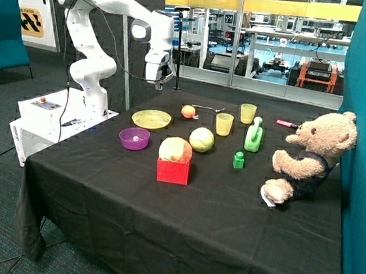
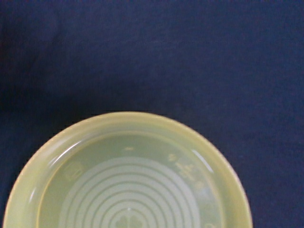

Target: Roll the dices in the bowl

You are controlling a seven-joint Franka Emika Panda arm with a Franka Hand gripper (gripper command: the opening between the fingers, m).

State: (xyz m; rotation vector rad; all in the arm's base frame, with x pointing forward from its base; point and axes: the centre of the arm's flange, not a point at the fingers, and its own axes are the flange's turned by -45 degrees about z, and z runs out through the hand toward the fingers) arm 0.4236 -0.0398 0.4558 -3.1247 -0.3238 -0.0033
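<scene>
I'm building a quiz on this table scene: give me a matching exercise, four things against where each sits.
Things:
1. dices
2. hand
3. teddy bear
4. peach-coloured ball

Places:
A. on the red box
B. inside the purple bowl
C. at the table edge by the teal wall
D. above the yellow plate

Pairs: 1-B, 2-D, 3-C, 4-A

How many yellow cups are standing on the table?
2. One yellow cup stands beside the green watering can; the other yellow cup stands behind it, nearer the windows. None seems hidden.
</scene>
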